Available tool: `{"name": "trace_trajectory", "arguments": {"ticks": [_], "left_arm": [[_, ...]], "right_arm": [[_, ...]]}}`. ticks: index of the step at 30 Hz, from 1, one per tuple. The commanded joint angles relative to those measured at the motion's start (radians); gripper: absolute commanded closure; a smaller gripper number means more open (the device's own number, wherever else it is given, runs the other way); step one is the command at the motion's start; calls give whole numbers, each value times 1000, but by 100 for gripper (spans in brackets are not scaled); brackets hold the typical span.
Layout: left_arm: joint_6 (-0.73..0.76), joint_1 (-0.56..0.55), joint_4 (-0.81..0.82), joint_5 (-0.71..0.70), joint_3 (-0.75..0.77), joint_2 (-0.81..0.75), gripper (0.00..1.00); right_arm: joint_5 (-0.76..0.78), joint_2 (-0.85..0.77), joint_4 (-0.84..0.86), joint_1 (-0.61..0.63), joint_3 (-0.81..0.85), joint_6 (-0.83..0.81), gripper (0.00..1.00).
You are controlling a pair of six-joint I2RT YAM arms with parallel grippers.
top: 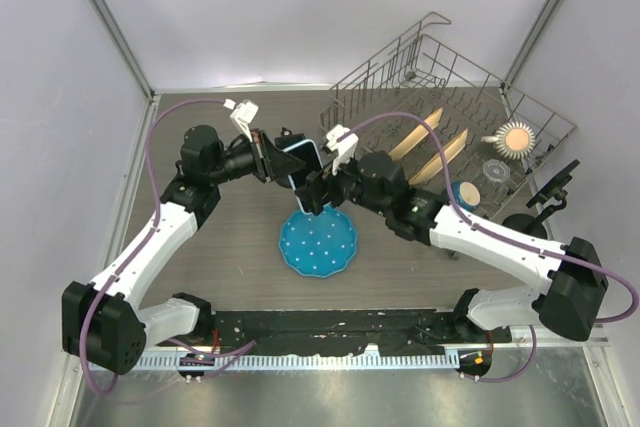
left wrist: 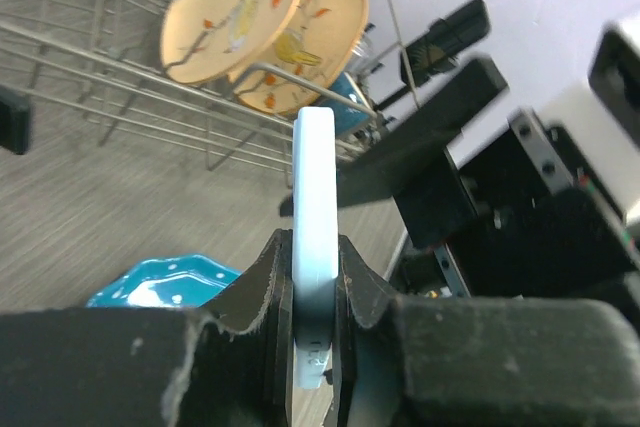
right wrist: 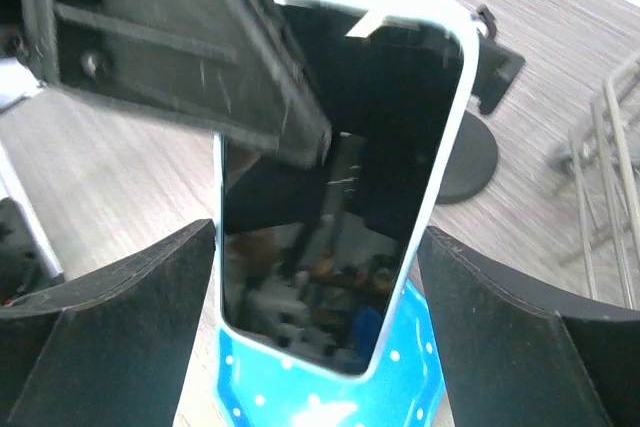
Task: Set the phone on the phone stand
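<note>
The phone [top: 303, 159] has a light blue case and a dark screen. My left gripper [top: 285, 162] is shut on it and holds it up in the air over the middle of the table. In the left wrist view the phone [left wrist: 315, 197] stands edge-on, pinched between the jaws of that gripper [left wrist: 312, 277]. My right gripper [top: 315, 190] is open, its jaws on either side of the phone's lower end [right wrist: 340, 197], close to its edges. The black phone stand [right wrist: 470, 152], with a round base, stands on the table behind the phone. In the top view it is mostly hidden.
A blue dotted plate [top: 318, 247] lies on the table under the phone. A wire dish rack [top: 450, 77] with wooden plates [top: 430, 152] fills the back right. A black object on a round base [top: 545, 197] stands at the far right.
</note>
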Motion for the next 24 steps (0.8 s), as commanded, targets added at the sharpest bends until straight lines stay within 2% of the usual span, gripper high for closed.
{"name": "trace_trajectory", "arguments": {"ticks": [1, 4, 7, 10, 11, 13, 14, 16, 17, 19, 21, 22, 24], "left_arm": [[-52, -9, 190, 165, -17, -32, 100], [-79, -12, 245, 206, -33, -37, 100], [-156, -13, 360, 263, -54, -34, 100], [-185, -26, 431, 297, -65, -32, 100], [-182, -32, 433, 301, -66, -40, 100], [-170, -47, 434, 306, -69, -44, 100], [-167, -52, 433, 307, -69, -53, 100], [-161, -59, 437, 312, -74, -61, 100], [-156, -60, 440, 312, -76, -67, 100], [-150, -63, 440, 317, -77, -83, 100], [-146, -64, 427, 314, -76, -90, 100], [-138, -64, 410, 311, -62, -87, 88], [-118, -64, 342, 315, -37, -78, 47]], "right_arm": [[-388, -5, -63, -93, 94, 2, 12], [-556, -17, -125, -144, 72, 17, 10], [-592, -28, -114, -171, 36, 60, 10], [-653, -34, -102, -187, 13, 97, 18], [-711, -34, -76, -193, 7, 112, 29], [-780, -34, -9, -207, -21, 169, 43], [-827, -30, 40, -210, -27, 190, 53], [-875, -25, 90, -213, -49, 236, 63], [-891, -23, 134, -213, -56, 250, 77], [-920, -23, 165, -214, -69, 264, 95], [-915, -34, 168, -214, -76, 255, 99], [-906, -45, 165, -216, -79, 244, 99], [-868, -71, 147, -216, -92, 211, 99]]}}
